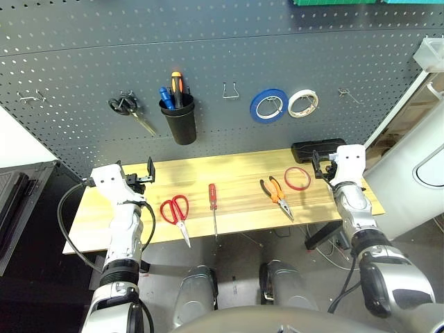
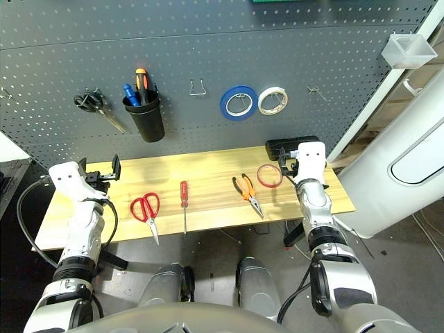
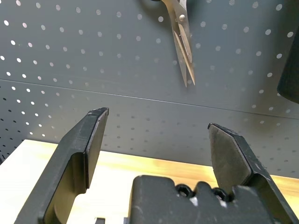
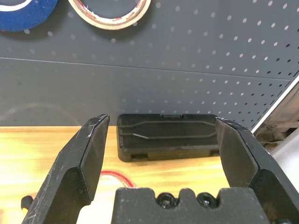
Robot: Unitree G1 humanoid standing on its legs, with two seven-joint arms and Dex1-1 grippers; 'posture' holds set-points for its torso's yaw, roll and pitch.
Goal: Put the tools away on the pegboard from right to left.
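Screwdrivers (image 1: 173, 89) in black cup (image 1: 180, 122)

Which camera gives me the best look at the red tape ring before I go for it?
The left eye view: the red tape ring lies whole and flat on the table, between the pliers and the right gripper. The right eye view shows it equally whole. The right wrist view catches an arc of it behind the gripper's fingers.

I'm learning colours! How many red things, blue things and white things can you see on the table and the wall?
Red: 3, the red tape ring, the red-handled scissors and the red-handled screwdriver, all on the table.
Blue: 2, the blue tape roll on the pegboard and the blue-handled tool in the black cup.
White: 1, the white tape roll beside the blue one.
Total: 6.
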